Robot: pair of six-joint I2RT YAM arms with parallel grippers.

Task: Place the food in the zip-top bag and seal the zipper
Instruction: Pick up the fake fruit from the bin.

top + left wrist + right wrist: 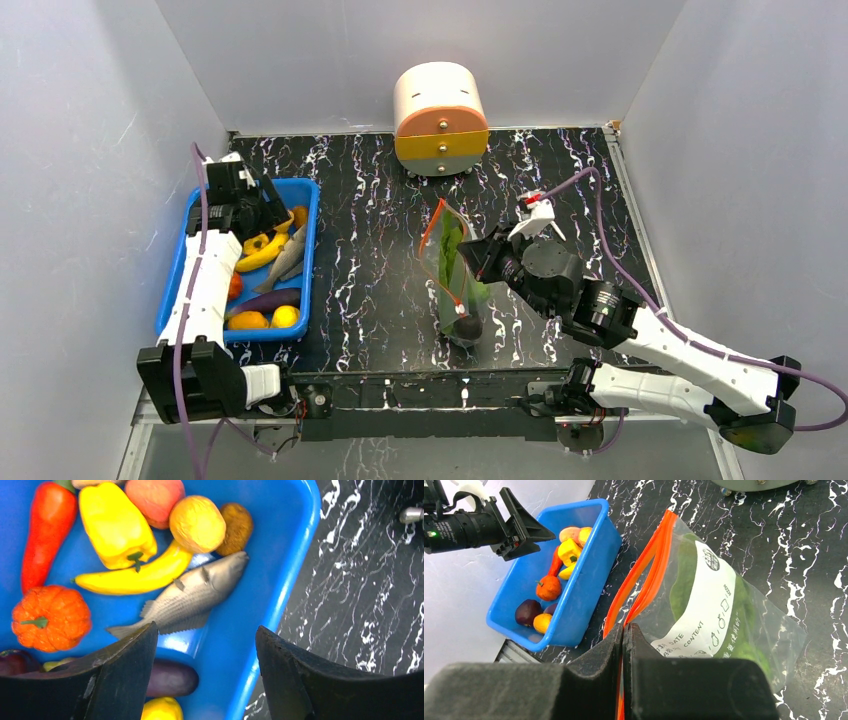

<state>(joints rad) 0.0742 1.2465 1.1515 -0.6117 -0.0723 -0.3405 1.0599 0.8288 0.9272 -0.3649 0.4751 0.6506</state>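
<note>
The clear zip-top bag (452,262) stands near the table's middle, mouth open toward the left. A leafy green (684,575) is inside, behind its white label (704,615). My right gripper (623,630) is shut on the red-orange zipper strip (639,580) midway along the right edge of the mouth. My left gripper (206,635) is open and empty above the blue bin's right side. Below it lie a grey fish (190,597), a banana (135,577), a yellow pepper (112,525), an orange pumpkin (50,612), a brown lump (235,525) and a purple eggplant (170,677).
The blue bin (311,250) with several toy foods sits at the left, against the wall. A round cream-and-orange drawer unit (440,120) stands at the back middle. Grey walls close in the left, back and right sides.
</note>
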